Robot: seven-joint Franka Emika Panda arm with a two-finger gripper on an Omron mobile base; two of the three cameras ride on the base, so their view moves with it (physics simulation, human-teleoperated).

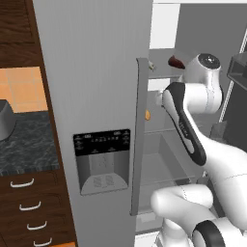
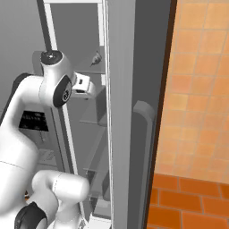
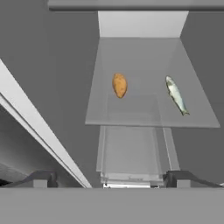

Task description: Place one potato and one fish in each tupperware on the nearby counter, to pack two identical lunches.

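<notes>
In the hand view an orange-tan potato and a slim silvery fish lie apart on a glass fridge shelf, the potato to the left of the fish. My gripper is held back from the shelf, open, with nothing between its widely spread fingertips. The left base view shows the potato as a small orange spot just past the door edge, with my arm reaching into the open fridge. The tupperware is out of view. The dark marbled counter lies to the left of the fridge.
The closed fridge door, with its dispenser panel and tall handle, stands left of my arm. A small grey item and a dark red item sit on an upper shelf. A rounded grey object stands on the counter.
</notes>
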